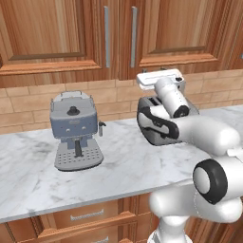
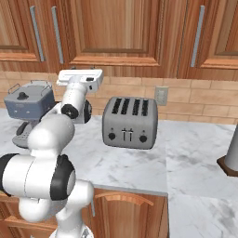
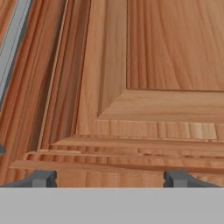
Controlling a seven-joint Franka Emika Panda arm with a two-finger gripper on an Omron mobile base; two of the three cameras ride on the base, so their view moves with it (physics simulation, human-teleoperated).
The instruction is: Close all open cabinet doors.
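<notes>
- Left base view: my white arm reaches up toward the reddish-brown wooden cabinet doors (image 1: 57, 33) above the white marble counter (image 1: 123, 156). I count two long silver bar handles (image 1: 106, 36) and one grey espresso machine (image 1: 75, 130).
- Right base view: one silver four-slot toaster (image 2: 129, 122) stands on the counter; three bar handles show on the doors above.
- Hand view: my pincer (image 3: 111, 178) points at a door's framed panel, dark fingertips (image 3: 41, 178) spread wide apart, gripping nothing.
</notes>
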